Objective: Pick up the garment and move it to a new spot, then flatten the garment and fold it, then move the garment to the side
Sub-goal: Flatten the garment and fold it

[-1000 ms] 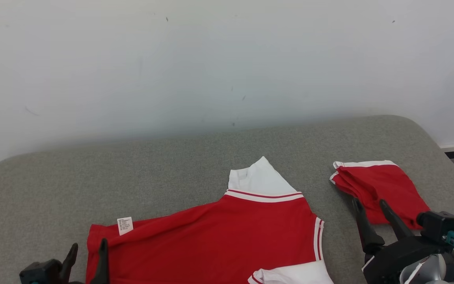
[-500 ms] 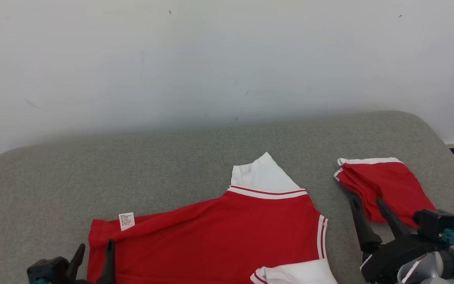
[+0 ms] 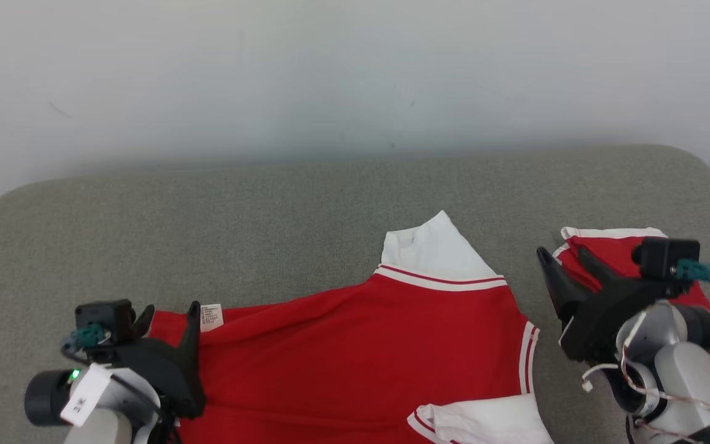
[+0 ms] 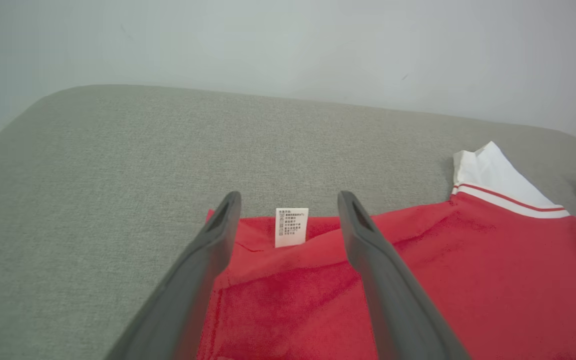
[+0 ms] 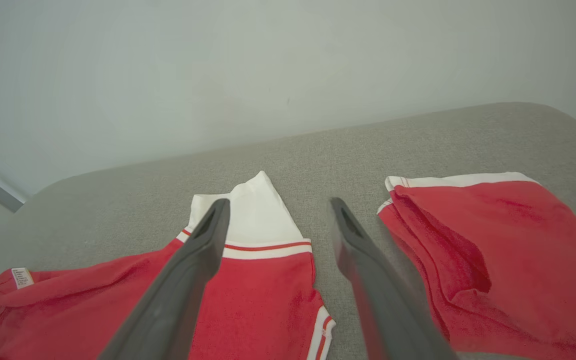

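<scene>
The head camera tilted down, so the whole scene slid up that view: less wall (image 3: 330, 74) showed beyond the shirt (image 3: 355, 351), and more of the shirt's near side came in. Against the shirt, the left gripper (image 3: 169, 307) advanced from just short of its left hem corner to straddle that corner, one fingertip (image 3: 193, 308) ending just beside the shirt's label (image 3: 211, 316). Right of the shirt, the right gripper (image 3: 563, 254) pushed farther out and toward the shirt over the folded cloth (image 3: 617, 243), one finger ending in the gap between cloth and shirt.
</scene>
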Controlling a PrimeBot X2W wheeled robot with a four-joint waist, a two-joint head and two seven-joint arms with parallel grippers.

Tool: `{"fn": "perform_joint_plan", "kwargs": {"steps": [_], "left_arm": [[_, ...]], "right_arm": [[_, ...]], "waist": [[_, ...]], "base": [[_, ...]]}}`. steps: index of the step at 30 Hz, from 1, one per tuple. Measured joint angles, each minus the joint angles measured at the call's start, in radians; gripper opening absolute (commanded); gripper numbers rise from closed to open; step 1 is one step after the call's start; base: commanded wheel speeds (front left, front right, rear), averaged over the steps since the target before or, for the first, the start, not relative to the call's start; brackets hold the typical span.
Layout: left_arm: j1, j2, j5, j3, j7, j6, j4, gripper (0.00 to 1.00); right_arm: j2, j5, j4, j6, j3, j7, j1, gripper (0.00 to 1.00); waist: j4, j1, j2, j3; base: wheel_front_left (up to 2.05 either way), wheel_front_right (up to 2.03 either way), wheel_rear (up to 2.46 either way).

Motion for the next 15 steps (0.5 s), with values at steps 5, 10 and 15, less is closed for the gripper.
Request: {"fn": "perform_joint_plan", "kwargs": {"steps": [5, 10, 15], "left_arm": [[-0.133, 0.021, 0.069, -0.058, 0.120, 0.003, 0.052, 1.00], [-0.249, 0.012, 0.119, -0.105, 0.198, 0.006, 0.091, 1.00], [-0.357, -0.044, 0.129, -0.125, 0.291, 0.014, 0.147, 1.00]], "right_arm": [[-0.054, 0.000, 0.083, 0.022, 0.032, 0.123, -0.159, 1.00], [-0.105, -0.018, 0.150, 0.040, 0.051, 0.208, -0.282, 1.00], [-0.165, -0.044, 0.211, 0.051, 0.067, 0.291, -0.382, 1.00]], "waist": [[0.019, 0.0000, 0.0000, 0.058], [0.038, 0.0001, 0.0000, 0.110], [0.074, 0.0002, 0.0001, 0.175]], "base": [[0.00, 0.00, 0.00], [0.00, 0.00, 0.00], [0.00, 0.00, 0.00]]}}
